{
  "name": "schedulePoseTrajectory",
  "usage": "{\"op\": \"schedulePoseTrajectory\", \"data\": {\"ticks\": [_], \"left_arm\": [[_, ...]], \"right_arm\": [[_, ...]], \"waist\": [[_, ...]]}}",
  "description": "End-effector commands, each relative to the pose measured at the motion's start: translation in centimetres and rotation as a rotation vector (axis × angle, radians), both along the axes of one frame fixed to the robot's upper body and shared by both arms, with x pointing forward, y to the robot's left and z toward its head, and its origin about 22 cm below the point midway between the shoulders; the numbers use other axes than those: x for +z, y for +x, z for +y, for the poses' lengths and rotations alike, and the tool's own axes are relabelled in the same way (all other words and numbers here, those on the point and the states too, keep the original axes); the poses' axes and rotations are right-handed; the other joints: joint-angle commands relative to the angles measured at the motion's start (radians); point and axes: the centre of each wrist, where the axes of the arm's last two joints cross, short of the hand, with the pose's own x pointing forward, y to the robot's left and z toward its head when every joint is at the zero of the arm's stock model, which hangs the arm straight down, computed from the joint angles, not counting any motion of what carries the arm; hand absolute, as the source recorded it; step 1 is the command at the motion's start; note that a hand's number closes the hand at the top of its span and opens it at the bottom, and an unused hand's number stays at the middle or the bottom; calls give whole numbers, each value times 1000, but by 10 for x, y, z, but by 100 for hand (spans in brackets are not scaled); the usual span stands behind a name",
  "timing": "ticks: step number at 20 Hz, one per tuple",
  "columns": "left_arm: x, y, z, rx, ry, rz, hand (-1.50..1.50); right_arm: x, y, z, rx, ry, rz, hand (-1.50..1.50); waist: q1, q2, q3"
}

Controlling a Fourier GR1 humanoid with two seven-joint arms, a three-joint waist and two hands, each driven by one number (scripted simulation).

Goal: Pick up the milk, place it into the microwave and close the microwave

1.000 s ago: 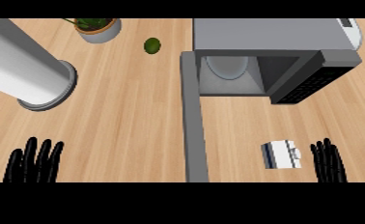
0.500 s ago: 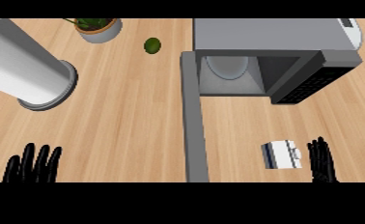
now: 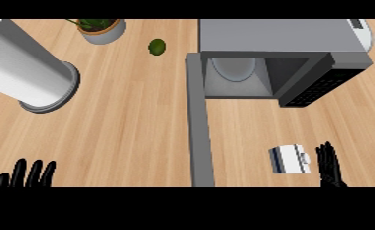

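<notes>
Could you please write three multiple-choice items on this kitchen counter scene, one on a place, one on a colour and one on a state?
1. Where does the milk carton lie?
A. inside the microwave
B. on the counter beside the right hand
C. next to the plant pot

2. What colour is the small round fruit near the plant?
A. green
B. red
C. yellow

3. How is the microwave door?
A. shut
B. missing
C. swung open

Answers:
1 B: the milk carton lies just left of the right hand.
2 A: the fruit by the plant pot is dark green.
3 C: the microwave shows its cavity, and the door juts out towards the robot.
</notes>
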Motion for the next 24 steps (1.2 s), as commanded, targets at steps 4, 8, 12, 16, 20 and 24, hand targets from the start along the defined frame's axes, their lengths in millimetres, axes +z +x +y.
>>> {"op": "schedulePoseTrajectory", "data": {"ticks": [4, 8, 12, 16, 20, 24], "left_arm": [[1, 4, 13, 0, -6, -9, -150], [-28, -3, 1, -3, -8, 12, -150], [-20, -4, -6, 3, -8, 5, -150], [-14, 2, 3, 5, -11, 14, -150], [-7, -11, 8, 0, 1, 0, -150], [-22, -4, 6, -3, -11, -4, -150]], "right_arm": [[-28, 11, 11, 13, -28, 4, -150], [-22, 6, 0, 44, -21, 1, -150], [-26, 16, 7, 99, -12, -60, -150], [-26, 34, 11, 76, -10, -50, -150], [-32, 36, 33, 69, 51, -25, -150], [-32, 46, 27, 52, 12, -28, -150]], "waist": [[-1, 1, 0], [-3, 0, -1], [-2, 0, 0], [-3, 1, 0], [2, 0, 0], [1, 1, 0]]}}
